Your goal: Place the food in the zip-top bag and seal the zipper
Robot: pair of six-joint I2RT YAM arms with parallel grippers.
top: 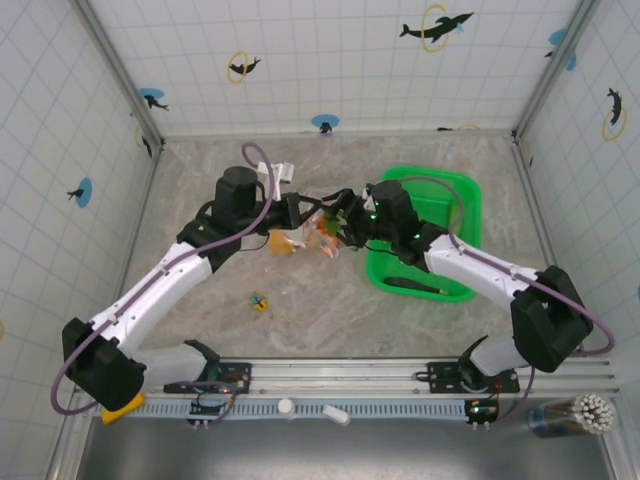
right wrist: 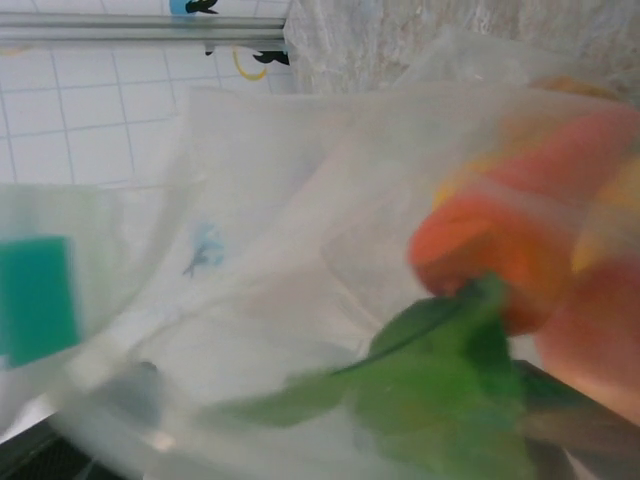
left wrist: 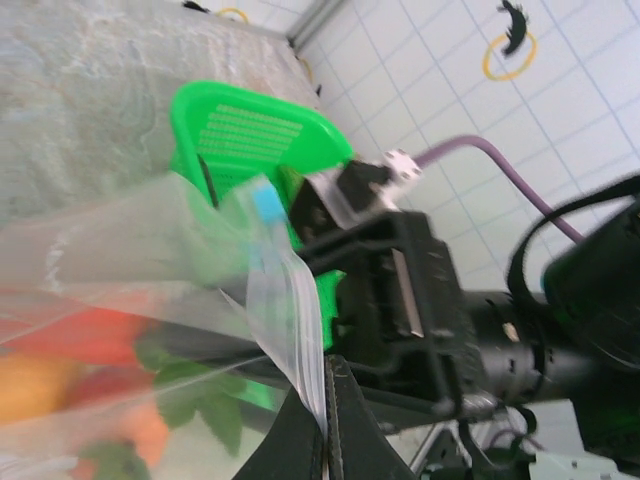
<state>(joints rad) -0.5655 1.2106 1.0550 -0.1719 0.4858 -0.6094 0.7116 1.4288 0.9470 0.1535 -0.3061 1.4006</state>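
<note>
Over mid surface (top: 330, 320), between both arms | bag (left wrist: 150, 270): thin, floppy, slick, likely light — best pinched at mouth edge near zipper (left wrist: 266, 203) | left claw (left wrist: 326, 405) clamped on bag film | right claw (top: 347, 218) beside bag, width unclear | count: one bag; food (right wrist: 480, 260) inside blurred — at least two pieces; one dark piece (top: 415, 287) in basket (top: 430, 175)

a robot test cell in a lab: white grid-panel walls (top: 330, 60) with dolphin stickers (top: 436, 27) stand beyond and either side of the jaws, a marbled tabletop (top: 330, 300) lies beneath them, and a metal rail (top: 330, 372) bearing both arm bases runs behind
</note>
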